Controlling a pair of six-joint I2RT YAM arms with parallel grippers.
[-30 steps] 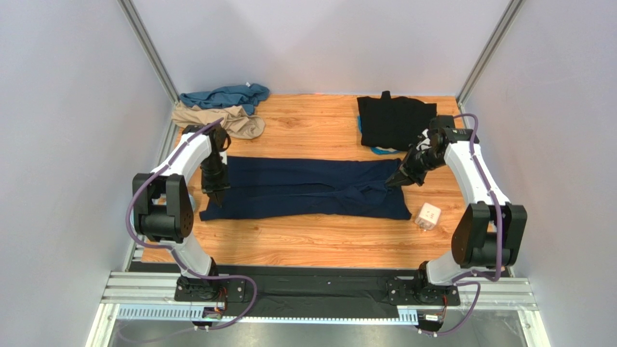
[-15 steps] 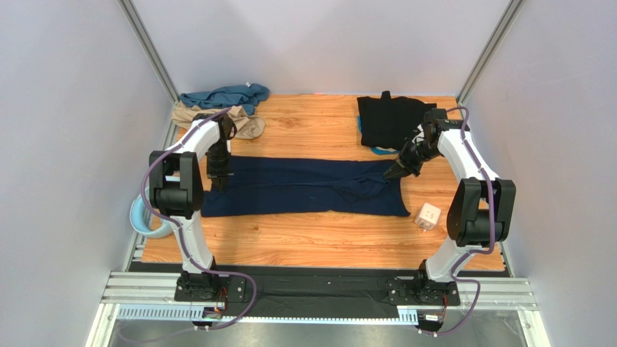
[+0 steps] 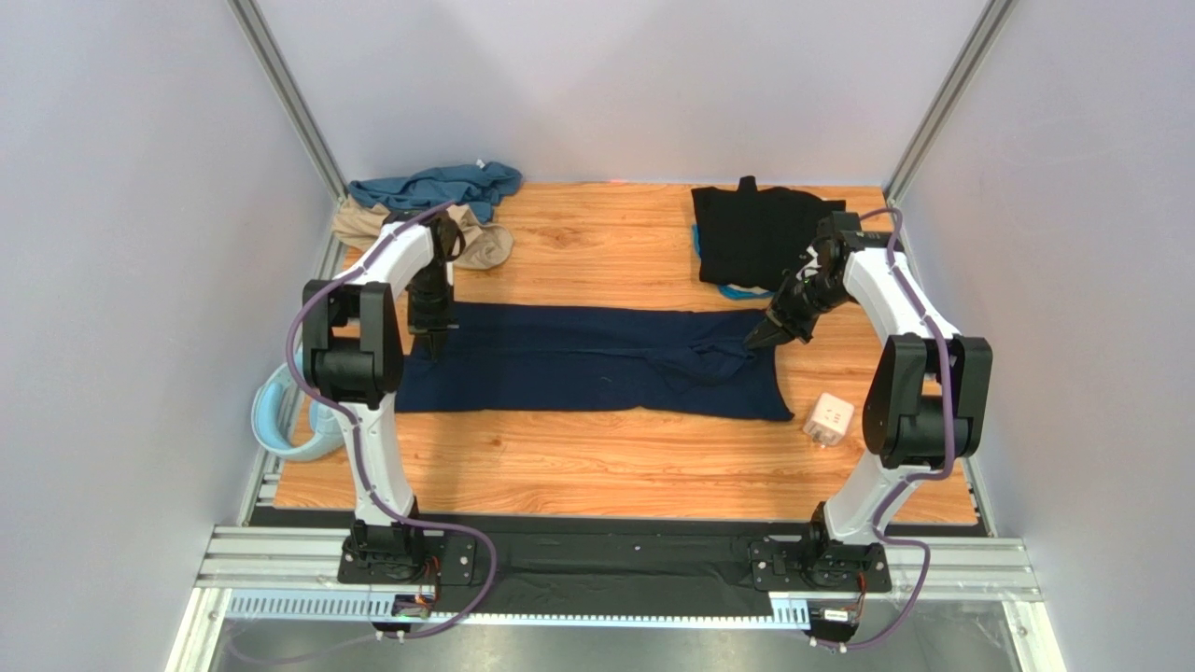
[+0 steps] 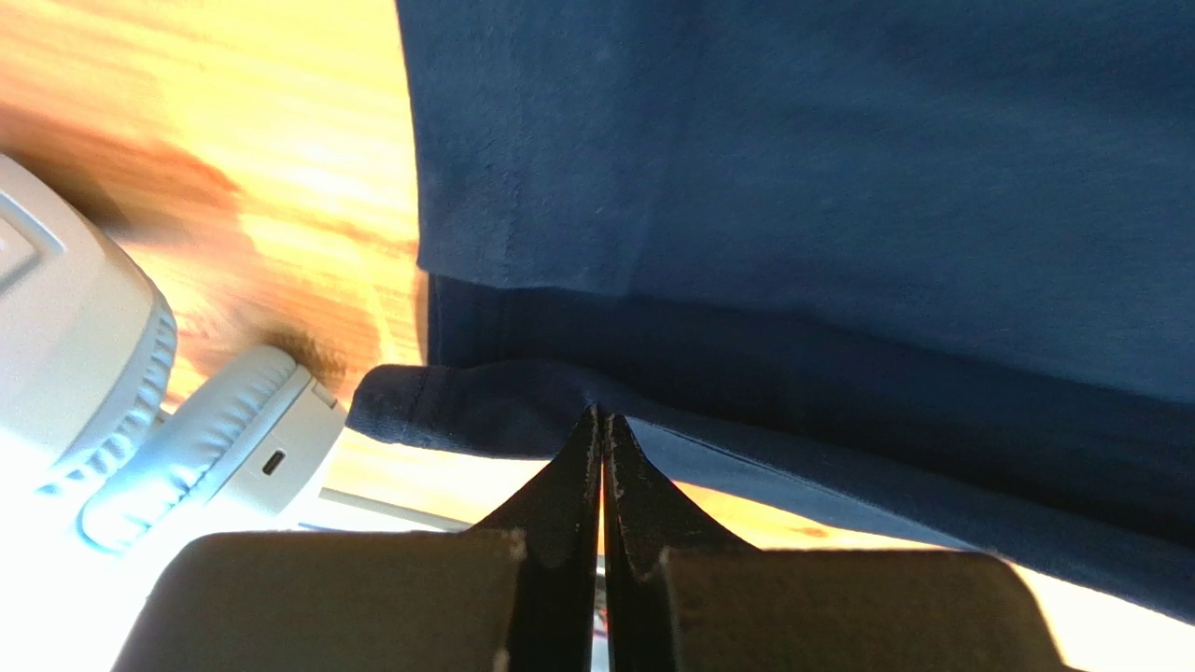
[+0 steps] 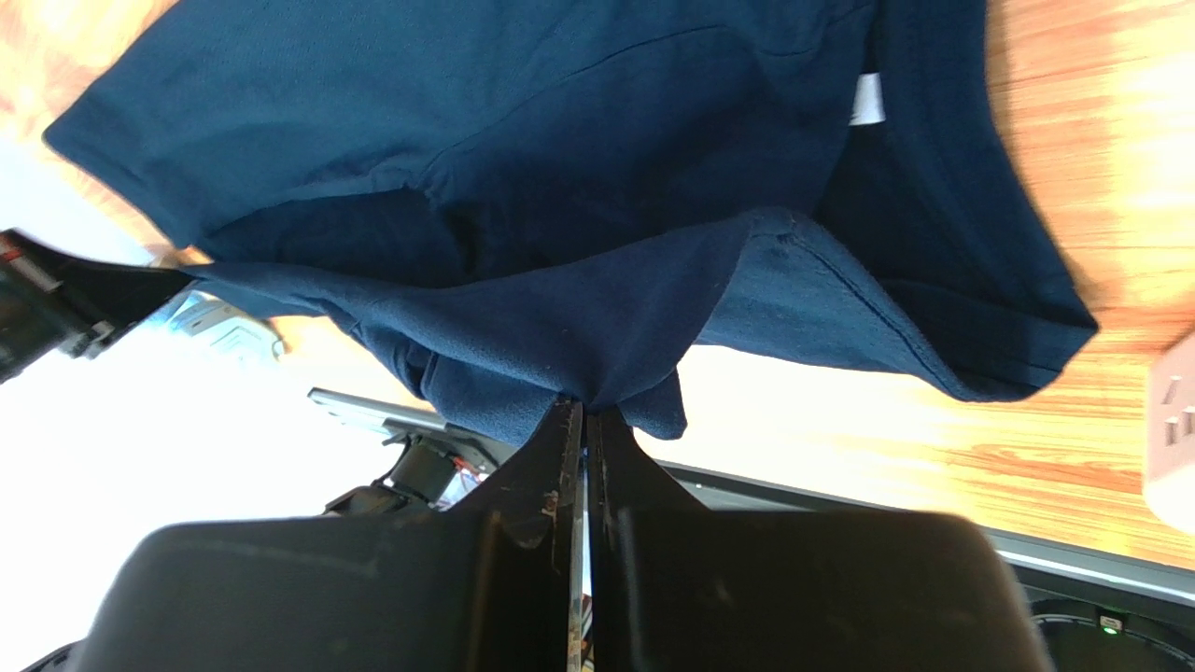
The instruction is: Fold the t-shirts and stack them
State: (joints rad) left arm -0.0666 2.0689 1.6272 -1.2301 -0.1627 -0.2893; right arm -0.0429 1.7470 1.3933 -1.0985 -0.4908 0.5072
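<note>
The dark navy t-shirt (image 3: pixel 589 361) lies spread in a long band across the middle of the table. My left gripper (image 3: pixel 431 340) is shut on its left end; in the left wrist view the fingertips (image 4: pixel 602 416) pinch a lifted hem of navy cloth (image 4: pixel 842 168). My right gripper (image 3: pixel 765 336) is shut on the right end, where a bunched fold of navy cloth (image 5: pixel 561 168) hangs from the tips (image 5: pixel 585 406). A folded black t-shirt (image 3: pixel 765 231) lies at the back right. The teal t-shirt (image 3: pixel 435 186) and tan t-shirt (image 3: pixel 474 241) lie crumpled at the back left.
A small white cube (image 3: pixel 829 417) sits on the wood just right of the navy shirt's near corner, and shows at the edge of the right wrist view (image 5: pixel 1176 420). A pair of pale blue headphones lies over the table's left edge. A teal strip (image 3: pixel 730 291) peeks from under the black shirt.
Both grippers have moved toward the back of the table, drawing the navy shirt's ends with them. The left arm's elbow has swung inward, uncovering the pale blue ring.
</note>
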